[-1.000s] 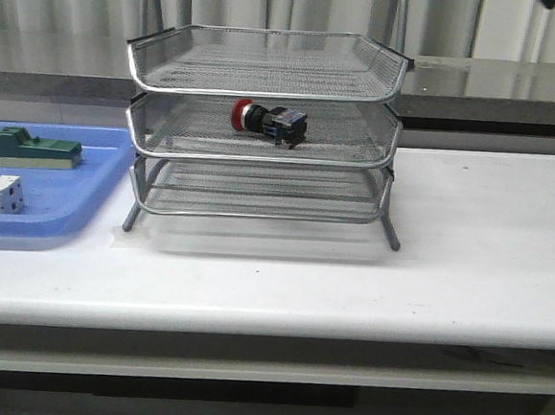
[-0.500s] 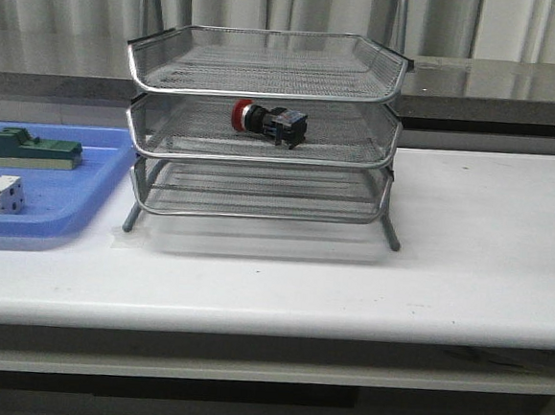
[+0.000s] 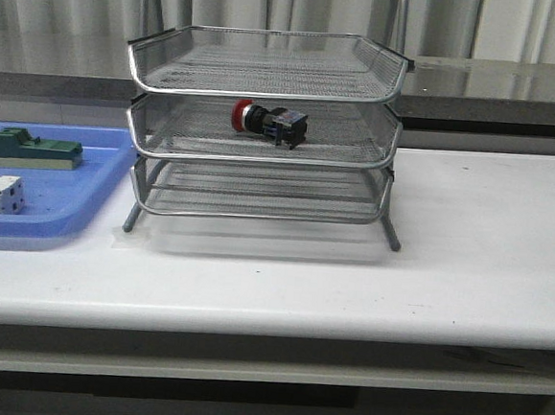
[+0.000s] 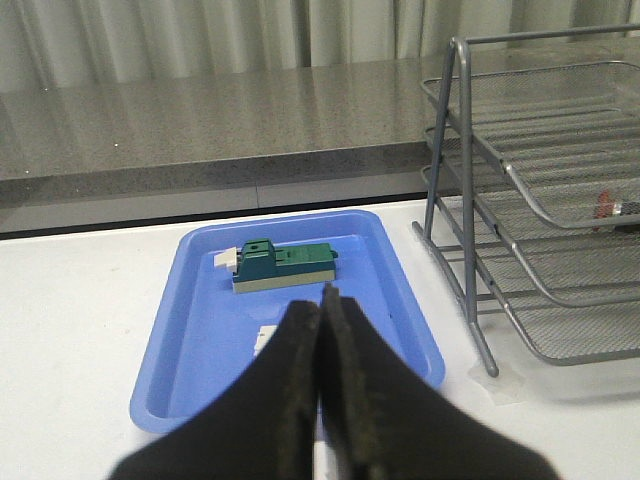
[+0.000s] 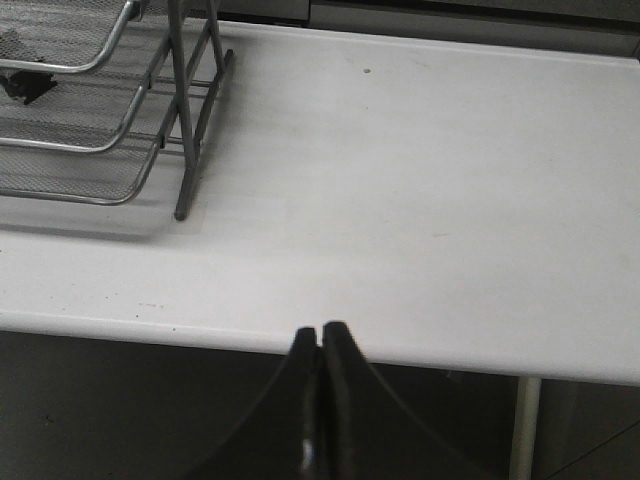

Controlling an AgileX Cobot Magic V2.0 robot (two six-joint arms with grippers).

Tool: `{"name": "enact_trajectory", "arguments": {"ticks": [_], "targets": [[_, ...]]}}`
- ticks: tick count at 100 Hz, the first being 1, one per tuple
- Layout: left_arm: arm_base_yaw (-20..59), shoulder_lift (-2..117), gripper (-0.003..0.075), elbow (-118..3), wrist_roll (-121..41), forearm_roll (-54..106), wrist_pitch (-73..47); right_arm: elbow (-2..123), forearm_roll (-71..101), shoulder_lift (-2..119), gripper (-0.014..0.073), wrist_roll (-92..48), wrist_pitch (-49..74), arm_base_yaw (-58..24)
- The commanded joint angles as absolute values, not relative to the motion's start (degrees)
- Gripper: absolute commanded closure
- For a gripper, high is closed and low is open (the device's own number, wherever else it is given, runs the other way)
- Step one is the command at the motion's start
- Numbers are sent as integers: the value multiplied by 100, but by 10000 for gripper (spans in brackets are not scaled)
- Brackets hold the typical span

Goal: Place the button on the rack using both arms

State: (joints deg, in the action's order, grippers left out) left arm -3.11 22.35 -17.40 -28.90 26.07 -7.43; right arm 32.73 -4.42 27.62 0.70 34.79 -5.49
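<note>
front view: the button [image 3: 268, 121] lies on its side in the middle tray of the rack [image 3: 262, 129], untouched by either arm. left gripper [image 4: 322, 330], fingers pressed together, sits above the blue tray [image 4: 200, 330]. right gripper [image 5: 321, 345], likewise closed and empty, is over the table [image 5: 450, 180]. judgement: placement appears complete; no further move seems required.

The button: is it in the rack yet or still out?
In. The button lies on its side in the middle tray of the rack, red head pointing left; neither gripper touches it.
</note>
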Motion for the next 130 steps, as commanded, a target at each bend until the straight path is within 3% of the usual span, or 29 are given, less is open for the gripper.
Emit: {"name": "enact_trajectory", "arguments": {"ticks": [1,64,130], "targets": [[-313,2262,741,-1905,-2831,2695,-320,3413,-528,2776,653,66,3101,-526],[-313,2262,741,-1905,-2831,2695,-320,3315,-546,2657,653,66,2999,-526],[-313,2262,741,-1905,-2831,2695,-320,595,-182,-177,653,66,1210,-526]]}}
